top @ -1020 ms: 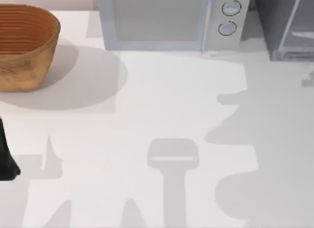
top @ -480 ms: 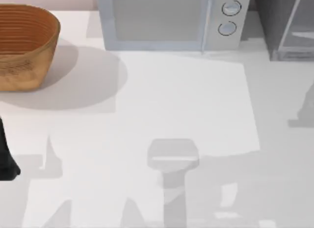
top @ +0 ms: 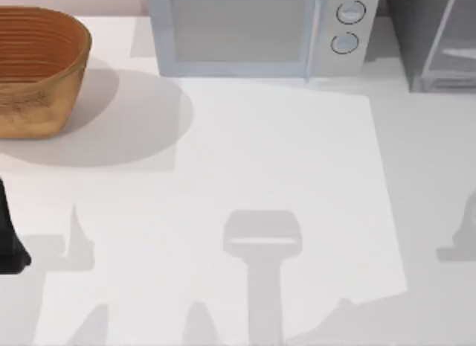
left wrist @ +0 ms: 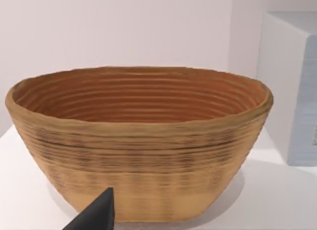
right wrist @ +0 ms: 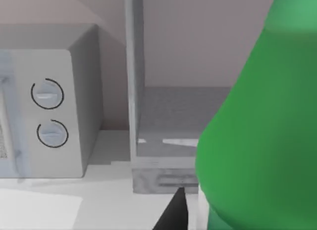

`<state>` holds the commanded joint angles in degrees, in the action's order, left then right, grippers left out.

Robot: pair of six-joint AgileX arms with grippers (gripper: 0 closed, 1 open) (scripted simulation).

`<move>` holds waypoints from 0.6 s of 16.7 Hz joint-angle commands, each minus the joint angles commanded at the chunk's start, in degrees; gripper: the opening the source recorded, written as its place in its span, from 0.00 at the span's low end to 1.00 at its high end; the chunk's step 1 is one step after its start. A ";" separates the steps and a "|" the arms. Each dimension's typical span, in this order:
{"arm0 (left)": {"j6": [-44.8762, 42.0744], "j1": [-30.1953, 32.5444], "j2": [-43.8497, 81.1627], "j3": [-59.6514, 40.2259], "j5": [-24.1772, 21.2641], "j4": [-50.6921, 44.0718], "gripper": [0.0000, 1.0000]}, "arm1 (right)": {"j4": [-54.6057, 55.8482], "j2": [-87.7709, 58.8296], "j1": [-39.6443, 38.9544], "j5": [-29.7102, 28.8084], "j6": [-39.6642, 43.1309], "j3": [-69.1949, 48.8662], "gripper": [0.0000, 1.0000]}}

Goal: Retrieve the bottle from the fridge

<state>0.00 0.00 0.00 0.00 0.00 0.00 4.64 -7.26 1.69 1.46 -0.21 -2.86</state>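
Close against the right wrist camera sits the bottle (right wrist: 257, 136), out in front of the fridge (right wrist: 168, 126), so retrieval looks mostly done. Right pincer's grip: cannot tell. Next: carry it clear and set it on the table (top: 245, 160). Left arm (top: 9, 234) parked near the basket (top: 37, 67).

A white table (top: 245, 152) under bright light, crossed by soft grey shadows, meets a pale pinkish wall (left wrist: 124, 27).
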 joint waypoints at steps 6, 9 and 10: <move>0.00 0.00 0.00 0.00 0.00 0.00 1.00 | -4.63 7.26 -1.69 -1.46 0.21 2.87 0.00; 0.00 0.00 0.00 0.00 0.00 0.00 1.00 | -4.54 7.02 -1.51 -1.36 0.10 2.75 0.00; 0.00 0.00 0.00 0.00 0.00 0.00 1.00 | -4.54 7.02 -1.51 -1.36 0.10 2.75 0.00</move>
<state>0.00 0.00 0.00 0.00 0.00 0.00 0.10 -0.24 0.18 0.10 -0.11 -0.12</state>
